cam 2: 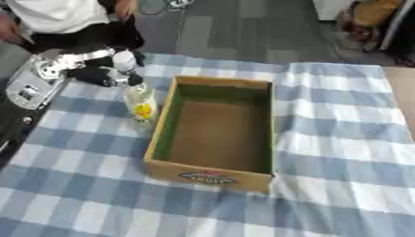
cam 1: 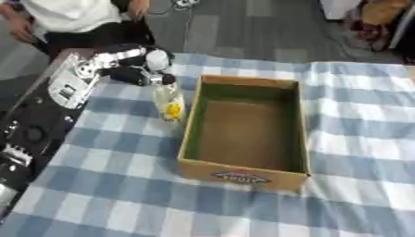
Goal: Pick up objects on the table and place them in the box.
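Observation:
An open cardboard box (cam 1: pixel 243 172) with a green lining and nothing inside stands on the blue and white checked cloth, mid table. Just left of its far left corner a clear bottle (cam 1: pixel 169 105) with a yellow label and a white cap (cam 1: pixel 156 59) stands nearly upright, its cap leaning slightly left. My left hand (cam 1: pixel 136 74) reaches in from the upper left, its dark fingers curled round the bottle's neck below the cap. The bottle's base is at or just above the cloth; which one is unclear. My right hand appears in neither view.
My left arm (cam 1: pixel 73 81), silver and black, lies along the table's left edge. Checked cloth (cam 2: pixel 340 139) stretches to the right of the box and in front of it. Beyond the far edge is grey floor.

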